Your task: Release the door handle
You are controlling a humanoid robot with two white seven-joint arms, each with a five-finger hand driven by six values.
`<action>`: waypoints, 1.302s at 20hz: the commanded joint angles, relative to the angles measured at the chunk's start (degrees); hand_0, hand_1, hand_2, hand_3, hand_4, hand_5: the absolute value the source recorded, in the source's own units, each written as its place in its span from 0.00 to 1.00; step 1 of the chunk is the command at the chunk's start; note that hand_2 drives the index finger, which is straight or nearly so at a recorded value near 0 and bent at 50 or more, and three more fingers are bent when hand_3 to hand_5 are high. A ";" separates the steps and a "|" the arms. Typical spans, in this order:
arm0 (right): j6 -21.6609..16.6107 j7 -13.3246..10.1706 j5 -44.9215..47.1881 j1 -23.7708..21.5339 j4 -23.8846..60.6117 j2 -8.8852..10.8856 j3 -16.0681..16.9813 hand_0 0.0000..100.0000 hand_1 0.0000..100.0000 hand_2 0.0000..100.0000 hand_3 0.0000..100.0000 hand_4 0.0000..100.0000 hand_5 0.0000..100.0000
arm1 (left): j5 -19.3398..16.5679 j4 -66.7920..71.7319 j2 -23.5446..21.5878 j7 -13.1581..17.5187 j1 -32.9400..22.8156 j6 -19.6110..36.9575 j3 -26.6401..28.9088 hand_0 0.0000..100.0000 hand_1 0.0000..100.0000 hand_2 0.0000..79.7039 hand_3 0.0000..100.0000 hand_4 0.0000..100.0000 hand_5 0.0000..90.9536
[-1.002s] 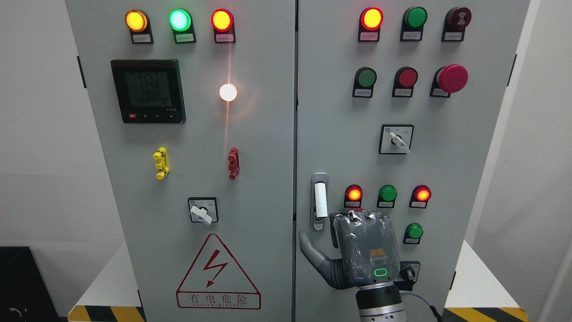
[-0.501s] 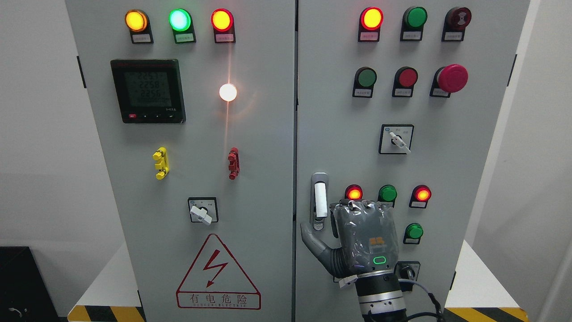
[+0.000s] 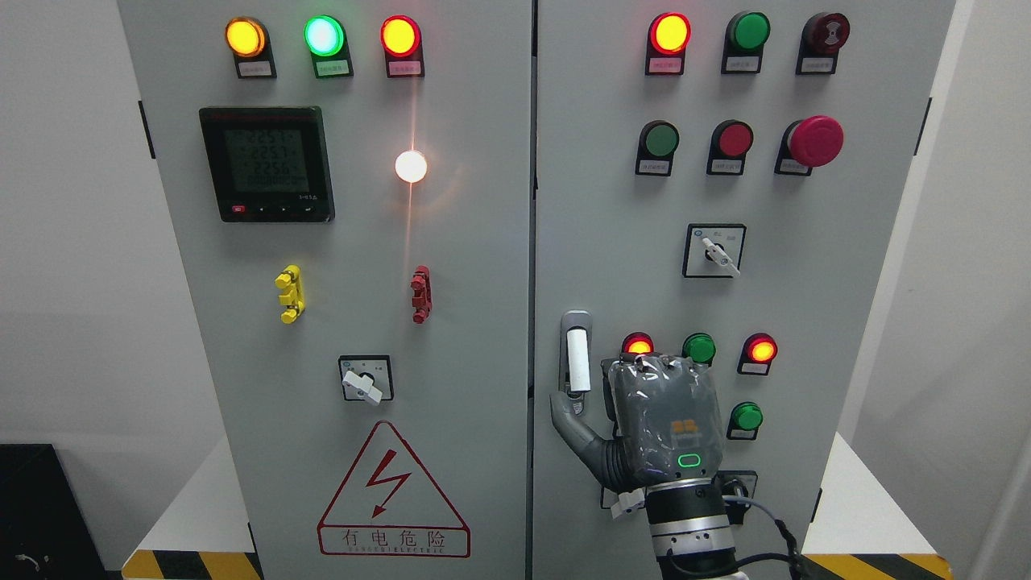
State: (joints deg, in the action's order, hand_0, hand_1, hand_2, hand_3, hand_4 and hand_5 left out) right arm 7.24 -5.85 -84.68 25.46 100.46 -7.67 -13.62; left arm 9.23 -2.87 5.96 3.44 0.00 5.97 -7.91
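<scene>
Grey-wrapped, the right hand (image 3: pixel 656 423) rises from the bottom edge, its back to the camera, just right of the door handle (image 3: pixel 576 362) on the right cabinet door (image 3: pixel 612 242). Its thumb reaches below the handle's foot; the fingers are hidden, so any grasp cannot be told.

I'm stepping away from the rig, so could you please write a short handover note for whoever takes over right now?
Right hand: raised against the right cabinet door, thumb spread out just below the door handle, nothing visibly grasped.
Left hand: not in view.
The handle sits upright in its recess, and both doors look closed.
Not yet done: the handle appears unreleased.
Left: release the handle with the right hand, minding the indicator lamps beside it.
</scene>
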 commanded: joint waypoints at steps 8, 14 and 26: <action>0.14 -0.22 0.04 0.37 -1.05 -0.07 0.34 0.32 0.32 0.94 1.00 1.00 1.00 | 0.00 -0.03 0.01 -0.01 -0.53 0.01 0.00 0.12 0.56 0.00 0.00 0.00 0.00; 0.14 -0.21 0.04 0.90 -1.75 -0.07 0.34 0.33 0.32 0.94 1.00 1.00 1.00 | 0.00 -0.03 0.01 -0.01 -0.53 0.01 0.00 0.12 0.56 0.00 0.00 0.00 0.00; 0.23 -0.30 0.04 1.43 -2.28 -0.16 0.34 0.35 0.33 0.94 1.00 1.00 1.00 | 0.00 -0.03 0.01 -0.01 -0.44 0.01 0.00 0.12 0.56 0.00 0.00 0.00 0.00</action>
State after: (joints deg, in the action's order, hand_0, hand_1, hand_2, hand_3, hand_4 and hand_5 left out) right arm 7.45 -6.08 -84.64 26.79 98.73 -7.74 -13.30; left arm 9.24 -2.86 5.96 3.44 0.00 5.97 -7.91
